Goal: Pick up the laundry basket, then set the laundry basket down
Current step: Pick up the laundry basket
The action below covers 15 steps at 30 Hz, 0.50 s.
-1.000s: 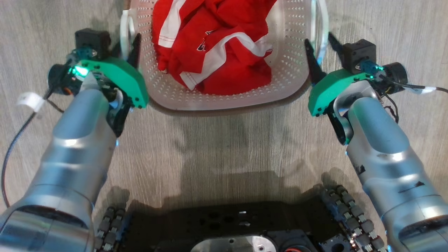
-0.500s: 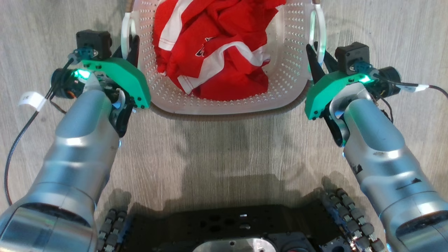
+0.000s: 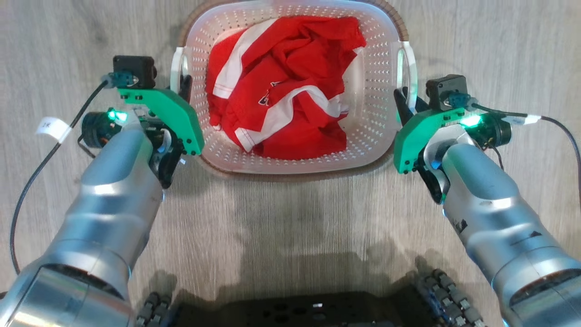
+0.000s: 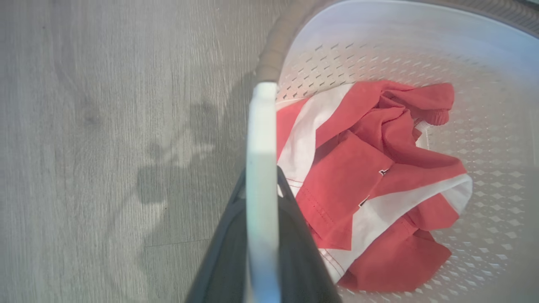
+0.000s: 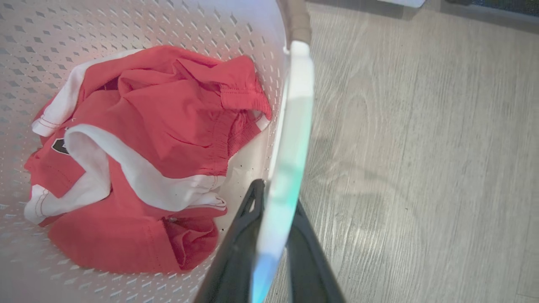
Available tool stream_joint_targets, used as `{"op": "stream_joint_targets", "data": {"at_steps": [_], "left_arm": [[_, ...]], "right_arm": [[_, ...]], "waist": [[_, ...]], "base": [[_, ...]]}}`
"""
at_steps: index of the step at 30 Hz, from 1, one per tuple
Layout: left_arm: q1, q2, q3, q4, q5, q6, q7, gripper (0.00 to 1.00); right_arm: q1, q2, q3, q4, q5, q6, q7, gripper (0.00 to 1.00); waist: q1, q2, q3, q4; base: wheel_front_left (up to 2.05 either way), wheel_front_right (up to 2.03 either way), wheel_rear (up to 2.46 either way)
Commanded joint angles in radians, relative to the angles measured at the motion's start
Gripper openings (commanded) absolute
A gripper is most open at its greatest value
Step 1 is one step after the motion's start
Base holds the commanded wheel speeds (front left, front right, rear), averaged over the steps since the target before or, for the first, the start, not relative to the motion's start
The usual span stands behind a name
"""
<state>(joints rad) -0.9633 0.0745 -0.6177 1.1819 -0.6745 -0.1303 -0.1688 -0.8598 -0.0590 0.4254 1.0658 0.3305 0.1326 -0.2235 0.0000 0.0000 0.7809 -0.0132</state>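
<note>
Down on the grey wood floor [image 3: 290, 218] in front of the robot is the laundry basket [image 3: 372, 136], though I cannot tell whether its base rests there or hangs just clear. It is thin perforated plastic, so I would expect it to be light and a little springy, with walls that bow if squeezed. The brown rim band [image 3: 290, 175] looks like the stiffer part. A crumpled red and white garment [image 3: 290, 91] lies inside, soft and adding little weight. The two side handles are the sensible hold. The left handle [image 3: 176, 72] runs between the narrowed fingers of the left gripper [image 3: 185, 86], and the right handle [image 3: 411, 68] sits pinched in the right gripper [image 3: 408, 102]. Smooth plastic could slide in those fingers, so both sides should rise level.
</note>
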Motion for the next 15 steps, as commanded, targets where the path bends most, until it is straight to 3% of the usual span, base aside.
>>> {"op": "stream_joint_targets", "data": {"at_steps": [1, 15], "left_arm": [[0.008, 0.039, -0.005, -0.01, -0.028, 0.0, 0.017, 0.0], [0.078, 0.06, -0.071, -0.004, -0.183, 0.0, 0.135, 0.0]], "right_arm": [[0.016, 0.009, 0.032, 0.008, 0.016, -0.002, 0.008, 0.0], [0.024, 0.009, 0.124, 0.081, 0.137, -0.002, 0.126, 0.0]], "waist": [[0.0, 0.0, -0.054, -0.001], [0.0, 0.0, -0.253, -0.003]], "base": [[0.0, 0.0, 0.0], [0.0, 0.0, 0.0]]}}
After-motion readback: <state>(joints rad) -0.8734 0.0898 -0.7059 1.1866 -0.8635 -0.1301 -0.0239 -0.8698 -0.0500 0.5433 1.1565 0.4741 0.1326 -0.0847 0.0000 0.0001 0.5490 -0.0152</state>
